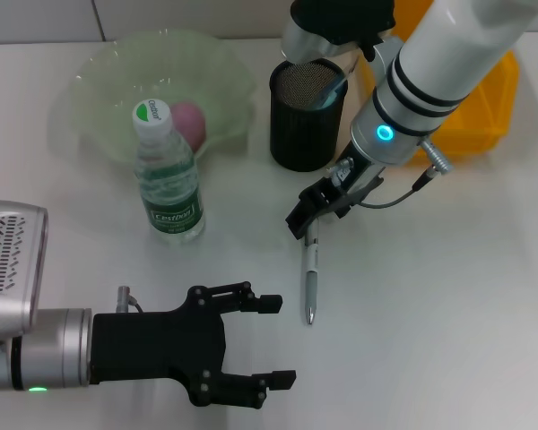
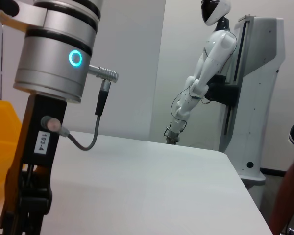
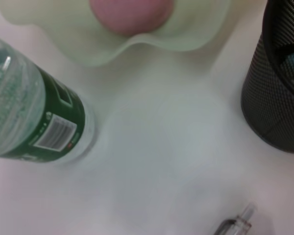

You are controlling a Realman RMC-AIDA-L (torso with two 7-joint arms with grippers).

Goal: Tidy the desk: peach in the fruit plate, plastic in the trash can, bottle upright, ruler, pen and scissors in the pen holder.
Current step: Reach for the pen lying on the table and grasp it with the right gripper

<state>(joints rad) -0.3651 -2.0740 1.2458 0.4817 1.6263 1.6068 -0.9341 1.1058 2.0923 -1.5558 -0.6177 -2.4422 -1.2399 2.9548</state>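
White desk [image 1: 448, 296] carries my work. My right gripper [image 1: 307, 213], jaws open above the pen [image 1: 310, 273], has yet to grip its top for the pen holder [image 1: 307, 115] behind. My left gripper [image 1: 255, 340] idles, jaws apart.

The upper end of the pen [image 1: 310, 273] is covered by the right gripper [image 1: 307, 218] in the head view, so the opening of the jaws above it cannot be made out; in the right wrist view only its clear tip [image 3: 236, 223] is seen, cut by the edge. The peach [image 1: 188, 123] beyond that gripper is half hidden behind the bottle [image 1: 168, 175]. A blue item in the pen holder [image 1: 307, 115] shows clear of the right arm. The trash can [image 1: 484, 107] is largely blocked by that arm.
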